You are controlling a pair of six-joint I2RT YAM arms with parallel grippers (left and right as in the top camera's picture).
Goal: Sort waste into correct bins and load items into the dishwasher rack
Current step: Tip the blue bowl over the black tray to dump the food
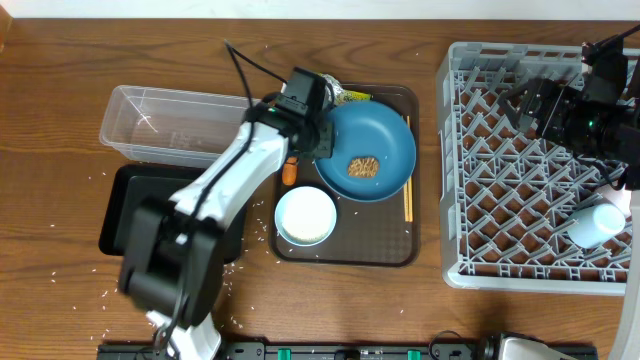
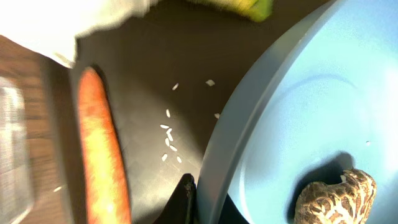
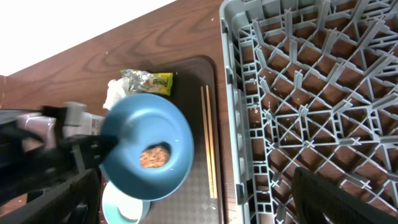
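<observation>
My left gripper [image 1: 318, 135] is shut on the left rim of the blue plate [image 1: 370, 150]. In the left wrist view the rim [image 2: 214, 168] sits between the fingers [image 2: 202, 200]. A brown food lump [image 1: 362, 166] lies on the plate. The orange carrot [image 2: 102, 155], rice grains [image 2: 169, 134], the tissue [image 3: 115, 93] and the yellow-green wrapper [image 3: 149, 81] lie beside the plate. The white bowl [image 1: 305, 215] and chopsticks [image 1: 407, 200] are on the brown tray. My right gripper [image 1: 525, 108] is open and empty above the grey rack [image 1: 500, 190].
The brown serving tray [image 1: 385, 250] holds the dishes. The clear tub [image 1: 170, 125] and the black tray [image 1: 125, 215] stand to its left. A small pale cup [image 1: 597, 222] lies in the rack's right side. Rice grains are scattered on the table.
</observation>
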